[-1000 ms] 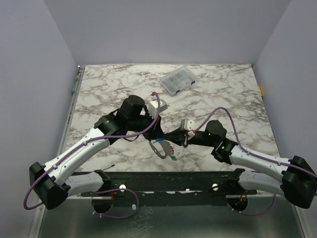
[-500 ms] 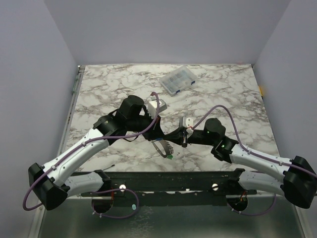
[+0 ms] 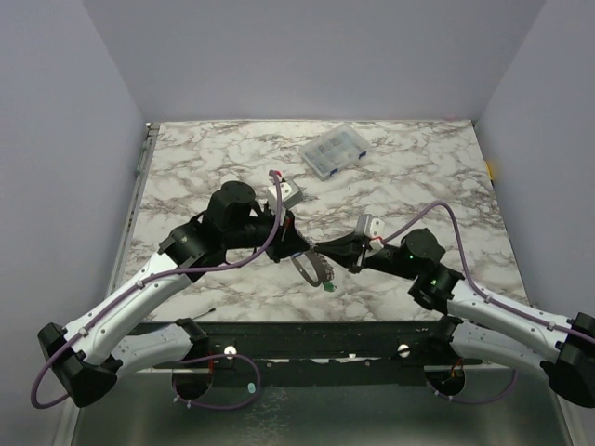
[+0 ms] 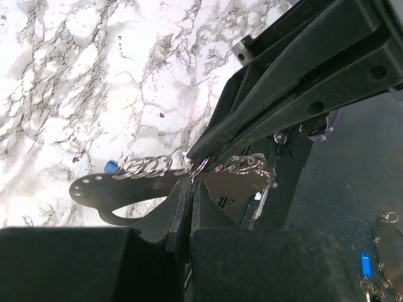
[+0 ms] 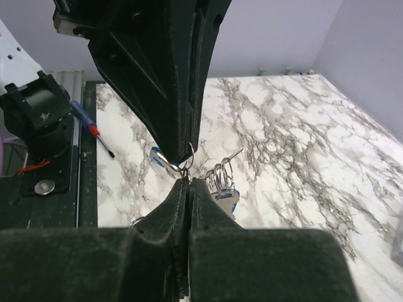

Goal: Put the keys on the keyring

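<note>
My left gripper and right gripper meet tip to tip above the table's near middle. Below them hangs the keyring, a pale loop with a green key at its bottom. In the left wrist view my left gripper is shut on a small ring in the metal chain, with a blue key at the chain's end. In the right wrist view my right gripper is shut on a small ring of the same chain. One blue key hangs beside it and another blue key under a stack of rings.
A clear plastic compartment box stands at the back of the marble table. A screwdriver with a red and blue handle lies on the marble beside the dark rail at the table's near edge.
The right gripper has shut on the chain. Both arms have shifted, the left elbow swinging left, and the hanging keyring with the green key has moved slightly right and up.
</note>
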Controlling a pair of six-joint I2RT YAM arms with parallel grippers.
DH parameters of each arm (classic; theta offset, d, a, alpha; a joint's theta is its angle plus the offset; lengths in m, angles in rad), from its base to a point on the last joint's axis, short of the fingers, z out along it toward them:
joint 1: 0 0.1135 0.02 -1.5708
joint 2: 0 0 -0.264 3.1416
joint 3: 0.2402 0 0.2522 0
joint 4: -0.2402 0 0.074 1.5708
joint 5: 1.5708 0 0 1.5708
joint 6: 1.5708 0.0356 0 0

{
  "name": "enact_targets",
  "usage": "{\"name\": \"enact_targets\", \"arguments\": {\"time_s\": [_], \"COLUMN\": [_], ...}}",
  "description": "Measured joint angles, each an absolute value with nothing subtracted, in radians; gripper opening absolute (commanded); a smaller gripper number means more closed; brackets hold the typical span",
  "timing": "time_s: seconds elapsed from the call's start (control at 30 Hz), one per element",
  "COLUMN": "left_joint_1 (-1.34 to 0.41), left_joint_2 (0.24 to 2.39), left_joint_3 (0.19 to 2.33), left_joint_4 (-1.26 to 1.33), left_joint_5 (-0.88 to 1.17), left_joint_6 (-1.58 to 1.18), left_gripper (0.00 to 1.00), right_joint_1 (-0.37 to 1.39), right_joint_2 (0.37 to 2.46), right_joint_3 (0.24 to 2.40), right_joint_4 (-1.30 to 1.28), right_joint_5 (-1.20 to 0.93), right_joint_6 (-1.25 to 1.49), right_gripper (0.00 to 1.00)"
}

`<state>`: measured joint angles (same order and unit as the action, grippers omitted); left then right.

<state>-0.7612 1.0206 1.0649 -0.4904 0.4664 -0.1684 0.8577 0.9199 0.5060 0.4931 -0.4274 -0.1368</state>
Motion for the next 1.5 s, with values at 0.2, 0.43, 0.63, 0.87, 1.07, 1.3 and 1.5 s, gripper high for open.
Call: {"name": "enact_targets", "arguments": {"time_s": [0.2,0.43,0.63,0.87,1.07,1.3,1.5], "left_joint_1": [-0.767,-0.767,-0.765,-0.765,-0.765,-0.763,-0.764], "left_joint_2": [0.982,0.963,0.939,0.9,0.879,0.746,0.731], "left_joint_3": [1.024,0.977,0.957,0.96,0.962,0.822,0.712], "left_joint_4": [-0.456,-0.408,-0.428,-0.436,-0.376,-0.071,0.158], "left_joint_5": [0.448,0.442,0.421,0.395,0.401,0.481,0.538], "left_joint_6": [-0.179,-0.201,-0.205,-0.189,-0.184,-0.212,-0.236], "left_gripper": [0.02,0.3,0.48,0.49,0.47,0.46,0.46], "right_joint_1": [0.862,0.863,0.86,0.857,0.857,0.857,0.857], "right_joint_2": [0.884,0.888,0.887,0.881,0.863,0.802,0.783], "right_joint_3": [0.501,0.5,0.5,0.5,0.5,0.487,0.487], "right_joint_4": [0.497,0.5,0.507,0.506,0.506,0.538,0.59], "right_joint_5": [-0.397,-0.38,-0.355,-0.355,-0.37,-0.377,-0.408], "right_joint_6": [-0.116,-0.083,-0.078,-0.078,-0.078,-0.047,0.002], "right_gripper": [0.01,0.01,0.01,0.01,0.01,0.01,0.01]}}
